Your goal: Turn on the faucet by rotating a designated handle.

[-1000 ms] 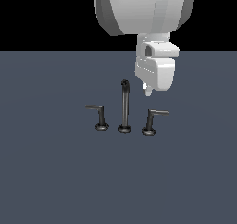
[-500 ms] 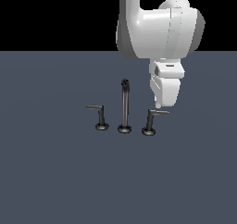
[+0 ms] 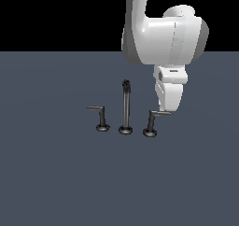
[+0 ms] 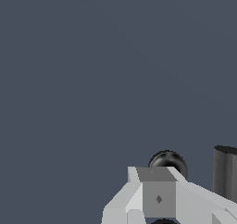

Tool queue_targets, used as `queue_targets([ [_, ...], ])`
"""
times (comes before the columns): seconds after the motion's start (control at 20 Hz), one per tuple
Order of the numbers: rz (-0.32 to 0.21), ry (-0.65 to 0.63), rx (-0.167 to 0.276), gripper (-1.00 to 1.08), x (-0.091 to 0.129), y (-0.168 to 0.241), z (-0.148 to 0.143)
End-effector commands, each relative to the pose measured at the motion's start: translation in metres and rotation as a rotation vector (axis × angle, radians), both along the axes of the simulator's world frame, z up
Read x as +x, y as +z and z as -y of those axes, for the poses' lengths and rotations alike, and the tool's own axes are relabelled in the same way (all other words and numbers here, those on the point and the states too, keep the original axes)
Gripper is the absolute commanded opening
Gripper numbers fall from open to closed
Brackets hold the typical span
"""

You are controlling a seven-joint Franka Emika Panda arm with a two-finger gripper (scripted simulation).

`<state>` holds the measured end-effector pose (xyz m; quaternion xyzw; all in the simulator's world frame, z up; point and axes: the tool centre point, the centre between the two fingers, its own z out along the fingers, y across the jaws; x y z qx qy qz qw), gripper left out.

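Observation:
The faucet stands as three dark metal pieces in the exterior view: a tall thin spout (image 3: 125, 107) in the middle and a short lever on either side. The designated handle (image 3: 152, 121) is on the exterior view's right, its arm pointing right. The twin lever (image 3: 100, 117) points left. My gripper (image 3: 165, 109) hangs straight down, shut and holding nothing, with its tip at the outer end of the designated handle's arm. In the wrist view my white fingertips (image 4: 156, 173) sit just in front of a dark rounded faucet part (image 4: 167, 161), with a dark post (image 4: 225, 172) beside them.
A flat grey-blue floor (image 3: 56, 173) stretches all round the faucet. The bulky white arm (image 3: 163, 33) rises above and behind the designated handle.
The arm has swung towards the exterior view's right and dropped. The gripper has come down from beside the spout's upper part to the end of the designated handle's arm. The faucet pieces look unmoved.

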<state>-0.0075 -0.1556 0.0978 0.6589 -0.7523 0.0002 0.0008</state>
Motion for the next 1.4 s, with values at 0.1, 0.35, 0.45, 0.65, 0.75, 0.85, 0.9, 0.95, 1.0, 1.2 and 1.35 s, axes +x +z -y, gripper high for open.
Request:
queue_targets([
  [0.1,0.0,0.0,0.0,-1.0,-0.01,0.0,0.003],
  [0.35,0.001,-0.001,0.001,-1.0,-0.028,0.0,0.009],
  [0.45,0.001,-0.001,0.001,-1.0,-0.035,0.0,0.011],
  [0.65,0.012,0.011,0.001,-1.0,-0.032,0.0,0.007],
  [0.75,0.011,0.009,0.001,-1.0,-0.039,0.0,0.005],
  [0.85,0.009,0.007,0.001,-1.0,-0.046,0.0,0.003],
  [0.9,0.008,0.007,0.001,-1.0,-0.049,0.0,0.002],
  [0.95,0.008,0.006,0.001,-1.0,-0.053,0.0,0.001],
  [1.0,0.007,0.005,0.001,-1.0,-0.056,0.0,0.0],
  [1.2,0.004,0.002,0.001,-1.0,-0.071,0.0,-0.003],
  [1.35,0.002,-0.001,0.001,-1.0,-0.081,0.0,-0.006],
])
